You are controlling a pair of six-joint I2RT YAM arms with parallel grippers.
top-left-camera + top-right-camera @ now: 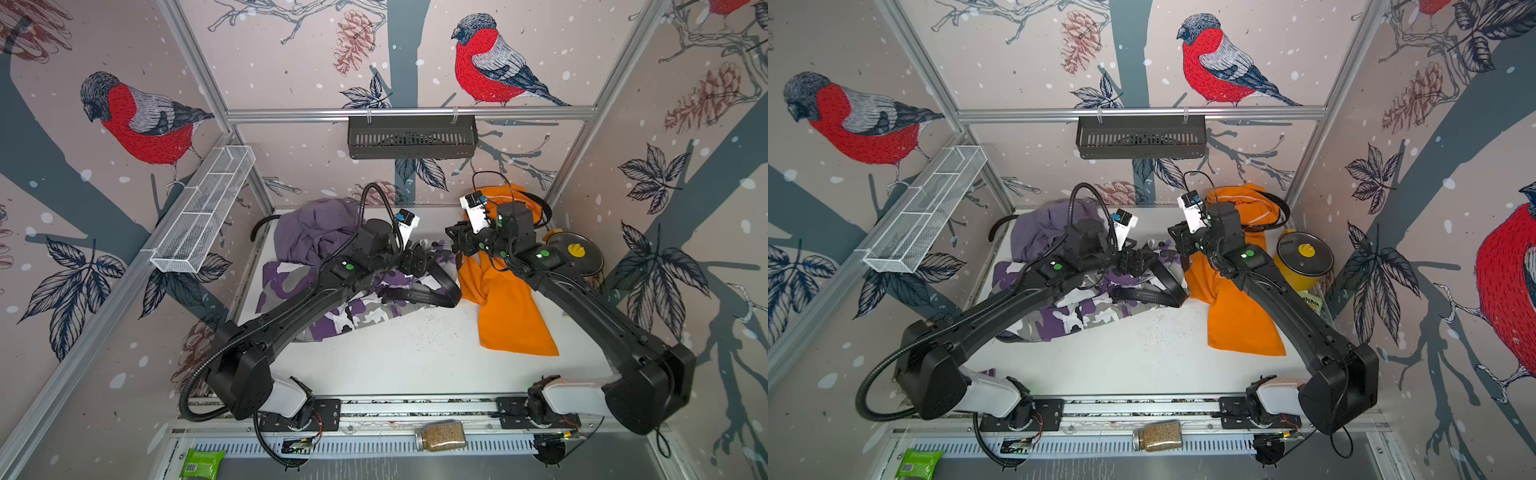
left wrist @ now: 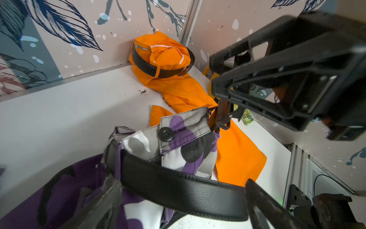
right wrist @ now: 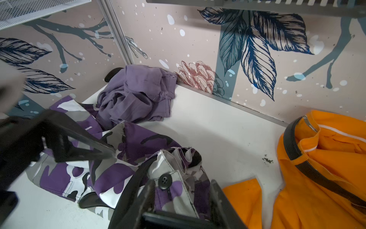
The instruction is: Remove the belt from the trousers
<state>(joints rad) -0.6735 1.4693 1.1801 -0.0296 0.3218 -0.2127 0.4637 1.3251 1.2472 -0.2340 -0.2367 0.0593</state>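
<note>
While right claw [image 3: 182, 188] pinches the belt's buckle end, left claw [image 2: 184, 200] gapes astride the belt [image 2: 150, 178] — pull now, it slips.

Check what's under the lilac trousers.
A black strap curves out from under the lilac trousers; the rest is covered by cloth, so whether it's a threaded belt is unclear.

Robot lab cell: aluminium frame [image 1: 409, 111], wallpapered panels [image 1: 291, 62], 2 rail-mounted arms [image 1: 291, 309].

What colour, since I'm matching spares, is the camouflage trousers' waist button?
The button is black; the left wrist view shows it best.
</note>
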